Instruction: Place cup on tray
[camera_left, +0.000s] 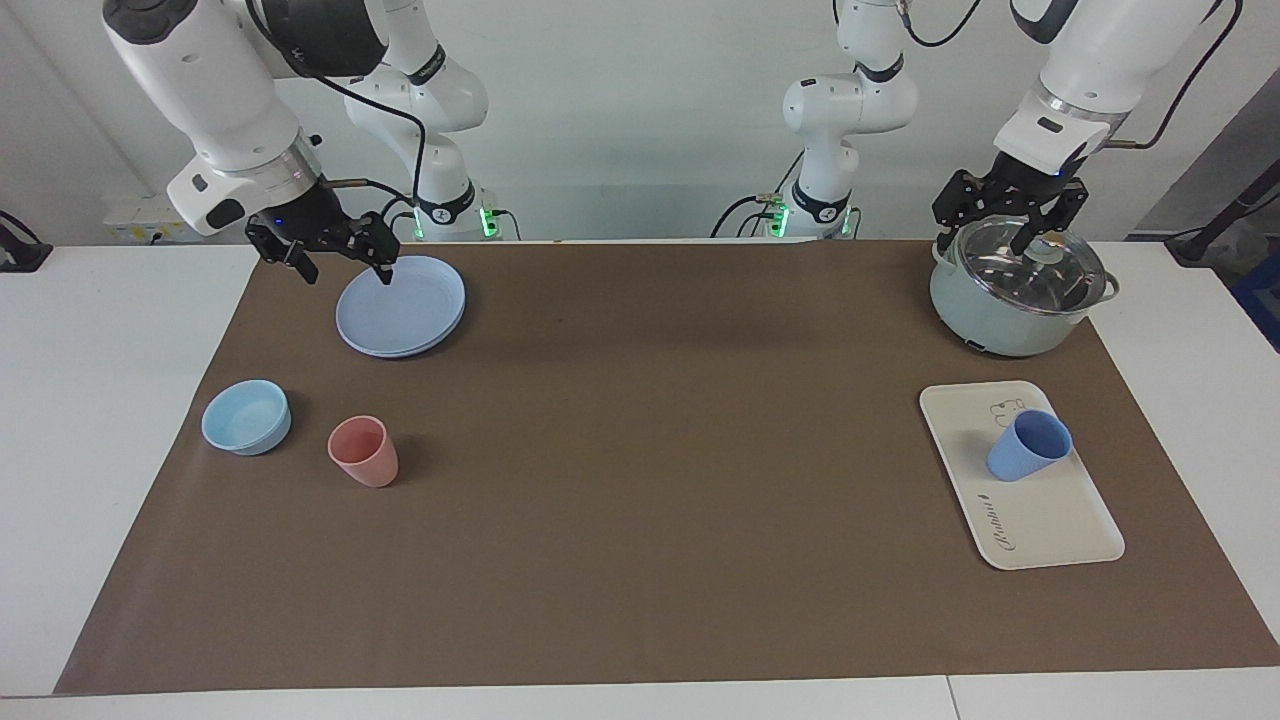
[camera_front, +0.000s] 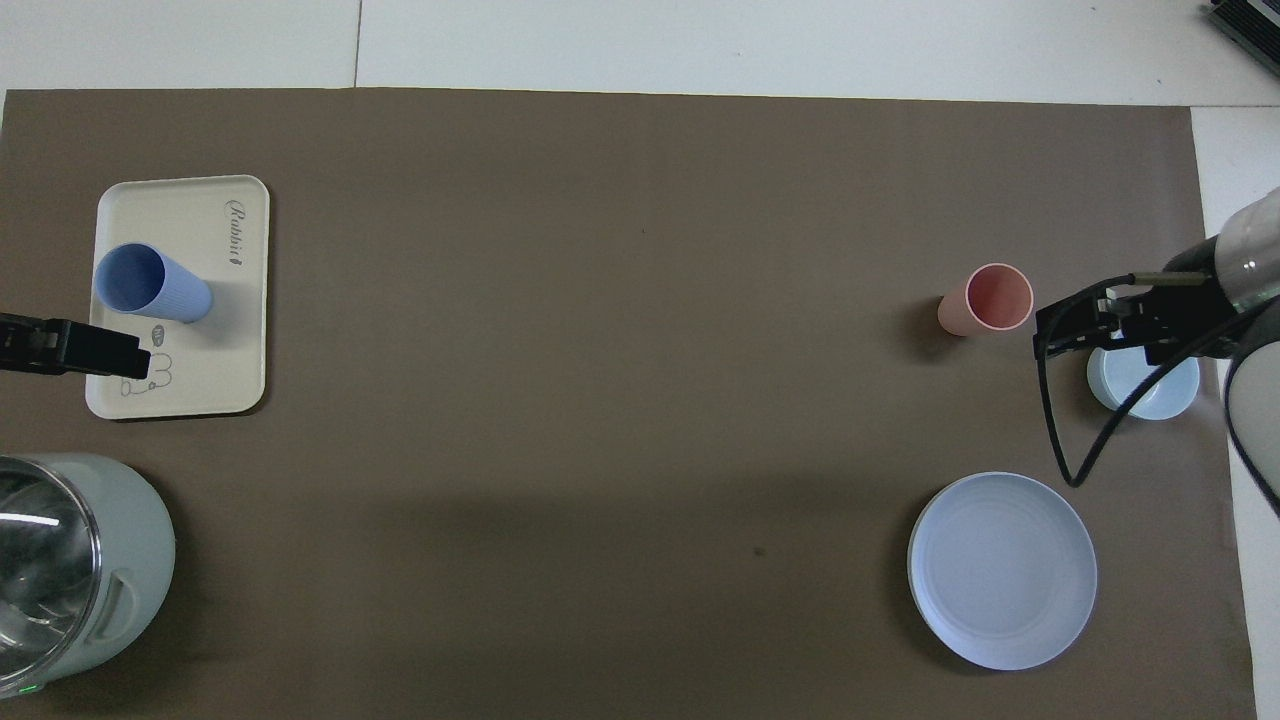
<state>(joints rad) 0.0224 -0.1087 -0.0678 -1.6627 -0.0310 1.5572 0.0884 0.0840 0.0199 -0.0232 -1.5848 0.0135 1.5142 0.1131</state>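
Note:
The periwinkle-blue cup (camera_left: 1028, 447) stands upright on the cream tray (camera_left: 1050, 520), in the half of the tray nearer to the robots, next to the bear drawing. Both lie toward the left arm's end of the table. In the overhead view the cup (camera_front: 150, 285) sits on the tray (camera_front: 230, 330) the same way. My left gripper (camera_left: 983, 238) is open and empty in the air near the tray, clear of the cup. Its tip shows in the overhead view (camera_front: 120, 358). My right gripper (camera_left: 343, 268) is open and empty high over the table. It also shows in the overhead view (camera_front: 1075, 328).
A pale-green pot with a glass lid (camera_left: 1010, 290) stands nearer to the robots than the tray. Toward the right arm's end lie a round blue plate (camera_left: 400, 305), a light-blue bowl (camera_left: 246, 417) and a salmon-pink cup (camera_left: 364, 452). A brown mat (camera_left: 640, 500) covers the table.

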